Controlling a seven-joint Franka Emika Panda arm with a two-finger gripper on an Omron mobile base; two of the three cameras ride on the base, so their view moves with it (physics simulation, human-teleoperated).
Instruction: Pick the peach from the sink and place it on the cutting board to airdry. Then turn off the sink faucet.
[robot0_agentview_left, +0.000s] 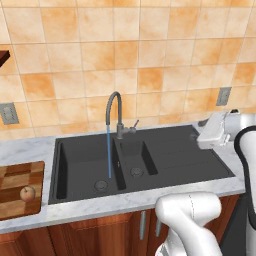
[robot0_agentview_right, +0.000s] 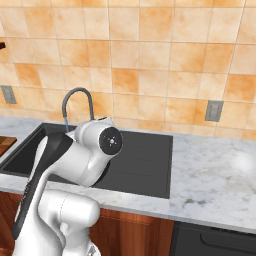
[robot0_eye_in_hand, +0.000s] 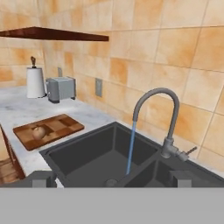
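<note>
In the left base view the peach (robot0_agentview_left: 28, 193) sits on the checkered cutting board (robot0_agentview_left: 12, 177), so what remains is the faucet (robot0_agentview_left: 116, 116), whose water stream (robot0_agentview_left: 109, 152) falls into the left basin of the sink (robot0_agentview_left: 165, 150). Its lever handle (robot0_agentview_left: 134, 124) points right, toward the arm's hand.

In the right base view the arm hides the lever.

In the hand view the gripper (robot0_eye_in_hand: 111, 177) holds nothing, fingertips (robot0_eye_in_hand: 39, 178) spread apart; the lever lies ahead, right of centre.

tabletop (robot0_agentview_left: 30, 142): grey-white marble, running along the tiled wall | sink (robot0_agentview_left: 170, 150): black, set into the tabletop, with water running from the sink faucet (robot0_agentview_left: 117, 112) at its back edge | cutting board (robot0_agentview_left: 12, 187): toward the left end, near the front edge, peach (robot0_agentview_left: 27, 193) on it | toaster (robot0_eye_in_hand: 61, 89) and paper towel roll (robot0_eye_in_hand: 36, 82): far left end, by the wall
</note>
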